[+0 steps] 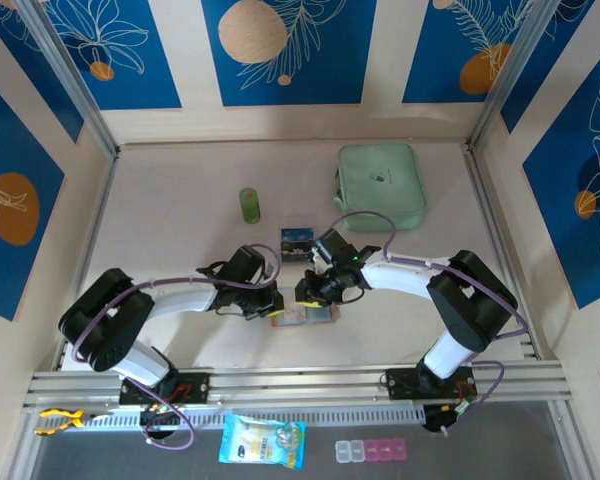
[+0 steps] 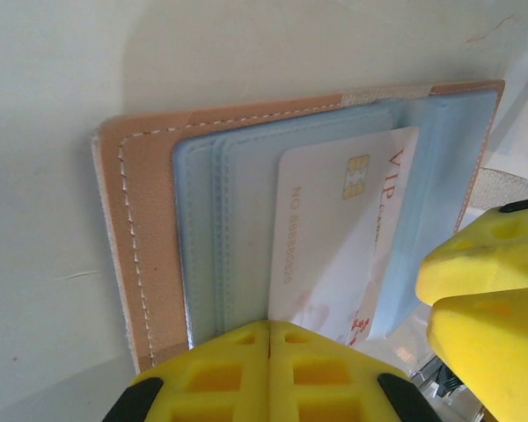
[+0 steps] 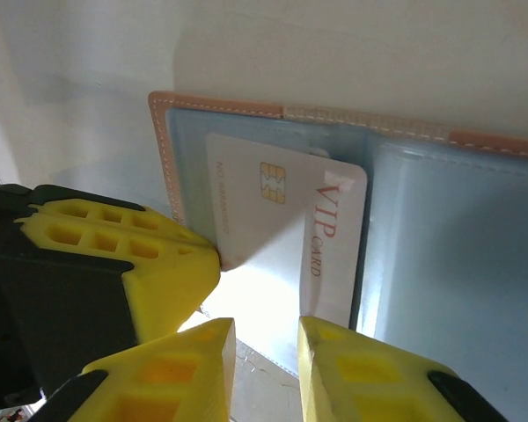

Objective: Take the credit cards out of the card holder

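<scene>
card holder (image 2: 145, 255) lies opened flat on the pale table (image 1: 180, 200), near the front edge and between the two arms. its tan border with white stitching frames pale blue-grey pockets. a white credit card (image 2: 330, 237), printed "vip card" in red and carrying a gold chip, sticks partway out of a pocket on the half nearer the left arm. it sits slanted rather than square to the pocket.

the left gripper (image 2: 268, 332) has its yellow fingers pressed together with no gap between them. their tips sit over the holder's near edge, just beside the lower end of the white card. whether they bear down on the leather cannot be told.

the right gripper (image 3: 260, 332) comes in from the other side, close against the left one. its yellow fingers stand slightly apart, with a narrow gap between them at the card's lower edge. nothing shows clamped in that gap, and contact with the card cannot be made out.

a blue card and a black card (image 1: 296, 243) lie in a clear case on the table just beyond the two grippers, apart from the holder. further back rests a mint-green zip pouch (image 1: 380, 185), and a small green container (image 1: 250, 205) stands to its left, well apart from it.
</scene>
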